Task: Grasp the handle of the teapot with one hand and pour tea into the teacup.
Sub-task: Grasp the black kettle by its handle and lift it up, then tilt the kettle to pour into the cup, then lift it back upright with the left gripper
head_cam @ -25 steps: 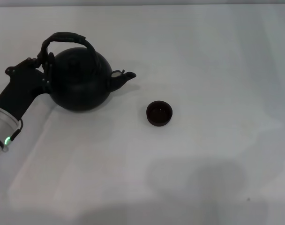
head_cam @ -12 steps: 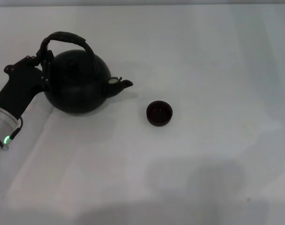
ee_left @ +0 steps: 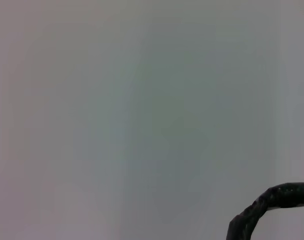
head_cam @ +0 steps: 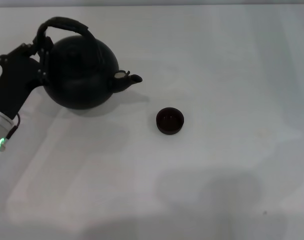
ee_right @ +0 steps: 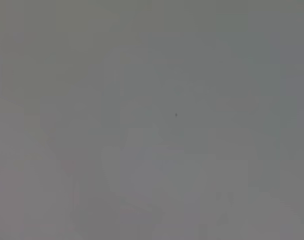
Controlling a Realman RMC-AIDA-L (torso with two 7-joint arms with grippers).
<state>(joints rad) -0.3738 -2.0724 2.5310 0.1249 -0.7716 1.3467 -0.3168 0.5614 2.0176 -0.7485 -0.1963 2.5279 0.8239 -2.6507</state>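
A: Where's the pot?

B: My left gripper (head_cam: pixel 40 50) is clamped on the handle (head_cam: pixel 64 27), and the teapot (head_cam: pixel 79 72) looks lifted near the worktop's far left corner, spout toward the teacup (head_cam: pixel 170 121).

A: Poured?

B: Not yet, I judge; the teacup sits well apart, mid-worktop. My right gripper isn't visible.

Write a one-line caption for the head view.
Left end effector grips the handle of the teapot, spout facing the teacup on the white table.

The left pincer (head_cam: pixel 42 52) (at the far left of the head view) is clamped tight.
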